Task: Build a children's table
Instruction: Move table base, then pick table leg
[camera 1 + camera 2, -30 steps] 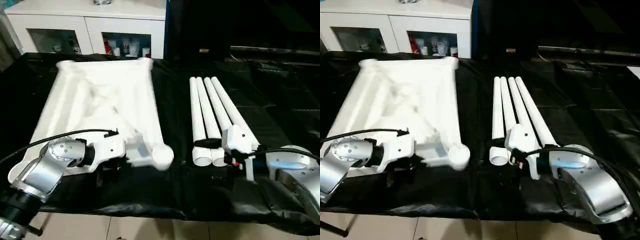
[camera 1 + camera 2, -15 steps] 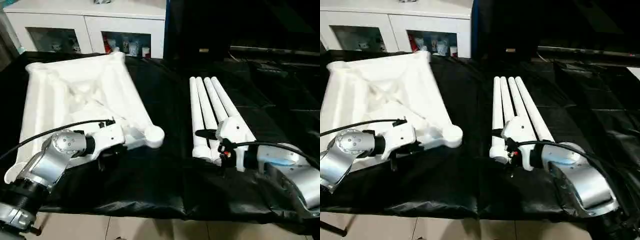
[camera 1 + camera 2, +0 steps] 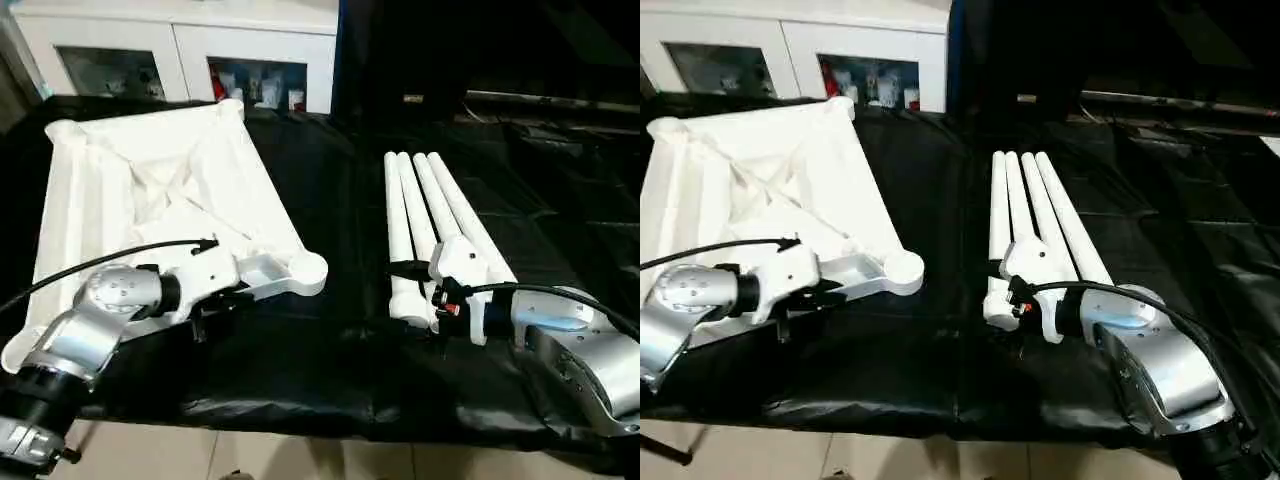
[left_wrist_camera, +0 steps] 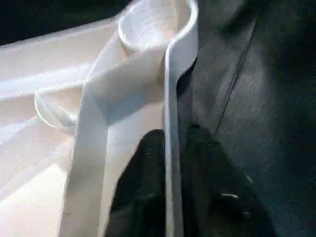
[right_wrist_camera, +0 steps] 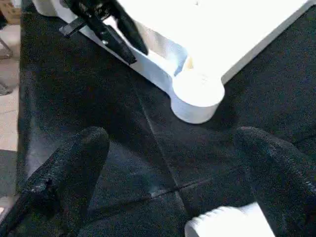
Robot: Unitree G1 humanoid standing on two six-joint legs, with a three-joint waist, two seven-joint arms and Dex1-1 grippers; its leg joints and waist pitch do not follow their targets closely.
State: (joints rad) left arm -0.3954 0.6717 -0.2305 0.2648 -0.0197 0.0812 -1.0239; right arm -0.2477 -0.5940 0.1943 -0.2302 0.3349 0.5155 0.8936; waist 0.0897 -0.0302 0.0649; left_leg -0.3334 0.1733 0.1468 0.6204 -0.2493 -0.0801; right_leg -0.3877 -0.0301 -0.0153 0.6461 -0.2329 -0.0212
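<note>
The tabletop (image 3: 160, 190) lies ribbed side up on the left half of the surface (image 3: 340, 350). Over the last second it has swung round: its near right corner socket (image 3: 308, 270) now sits farther from the surface's near edge and from the legs (image 3: 425, 215).

The left gripper (image 4: 173, 168) has 1 finger (image 4: 143, 182) on each side of the tabletop's near rim. They were clamped tight a second ago and are easing apart; whether they still grip the rim I cannot tell.

The 4 legs lie side by side on the right half. The right gripper (image 5: 168, 173), fingers wide apart, hovers over their near ends, holding nothing.

With the tabletop swung round, picking up 1 leg looks like the next step.
</note>
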